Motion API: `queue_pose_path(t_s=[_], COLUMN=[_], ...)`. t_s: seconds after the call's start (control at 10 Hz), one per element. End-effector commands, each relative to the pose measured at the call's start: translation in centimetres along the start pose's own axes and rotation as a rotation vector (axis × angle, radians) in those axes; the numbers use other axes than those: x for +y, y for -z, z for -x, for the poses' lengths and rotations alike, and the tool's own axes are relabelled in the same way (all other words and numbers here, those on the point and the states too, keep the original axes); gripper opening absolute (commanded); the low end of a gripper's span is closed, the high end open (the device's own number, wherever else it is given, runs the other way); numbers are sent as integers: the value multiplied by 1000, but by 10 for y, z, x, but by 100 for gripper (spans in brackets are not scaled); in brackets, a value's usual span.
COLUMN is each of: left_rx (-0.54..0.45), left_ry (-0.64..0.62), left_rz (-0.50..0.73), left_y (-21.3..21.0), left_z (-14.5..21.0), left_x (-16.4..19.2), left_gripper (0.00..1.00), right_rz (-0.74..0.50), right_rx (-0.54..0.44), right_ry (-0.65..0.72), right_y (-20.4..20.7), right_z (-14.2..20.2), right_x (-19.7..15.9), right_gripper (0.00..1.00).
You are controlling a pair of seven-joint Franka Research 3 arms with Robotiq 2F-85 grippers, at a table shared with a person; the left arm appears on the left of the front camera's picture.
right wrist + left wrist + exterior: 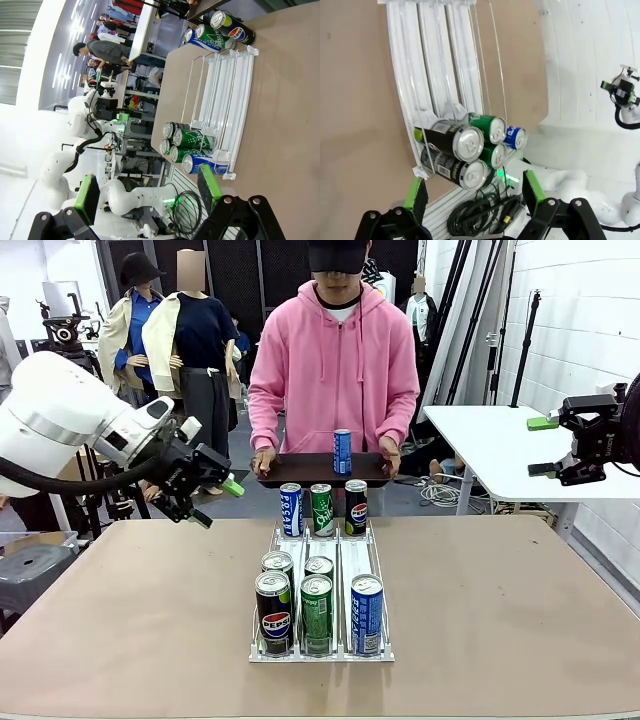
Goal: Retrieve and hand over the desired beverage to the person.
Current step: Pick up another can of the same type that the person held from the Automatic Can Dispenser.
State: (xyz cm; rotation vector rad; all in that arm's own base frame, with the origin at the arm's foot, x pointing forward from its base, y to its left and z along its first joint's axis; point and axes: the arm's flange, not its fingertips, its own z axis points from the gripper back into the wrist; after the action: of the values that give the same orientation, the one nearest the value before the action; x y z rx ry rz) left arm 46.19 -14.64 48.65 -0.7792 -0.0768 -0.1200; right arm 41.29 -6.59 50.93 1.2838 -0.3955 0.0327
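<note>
Brown table [520, 600], level, with clear 3-lane rack [355, 550] at centre. At near end of rack: 5 cans [317, 605], upright and grouped. At far end: 3 cans [322, 510], blue, green and black, 1 per lane. Beyond far edge: person [335, 360] standing, both hands on dark tray [300, 468], held just behind rack. On tray: 1 blue can [342, 451], upright.

At left, apart from rack: left gripper [213, 502], fingers spread wide, holding nothing. At right, raised beside white side table [480, 440]: right gripper [543, 446], fingers likewise wide, empty.

Status, as judged: 1 beverage on tray, no can in grasp. Remaining, if another drink is wanted: select can, grasp, carry to tray, release.
</note>
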Motion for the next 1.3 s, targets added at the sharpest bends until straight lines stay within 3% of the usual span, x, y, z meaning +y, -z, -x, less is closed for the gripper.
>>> queue_pose_path(t_s=[0.0, 0.3, 0.5, 1.2], left_rx=[93, 179, 170, 185], left_ry=[-16, 36, 117, 262], left_rz=[14, -55, -156, -268], left_y=[-9, 11, 29, 74], left_z=[0, 18, 30, 46], left_x=[-16, -32, -42, -62], left_gripper=[100, 100, 100, 100], right_rz=[6, 6, 6, 6], right_rx=[4, 4, 4, 4], right_ry=[0, 0, 0, 0], right_y=[-1, -1, -1, -1], right_z=[-1, -1, -1, -1], right_x=[0, 0, 0, 0], right_gripper=[100, 100, 100, 100])
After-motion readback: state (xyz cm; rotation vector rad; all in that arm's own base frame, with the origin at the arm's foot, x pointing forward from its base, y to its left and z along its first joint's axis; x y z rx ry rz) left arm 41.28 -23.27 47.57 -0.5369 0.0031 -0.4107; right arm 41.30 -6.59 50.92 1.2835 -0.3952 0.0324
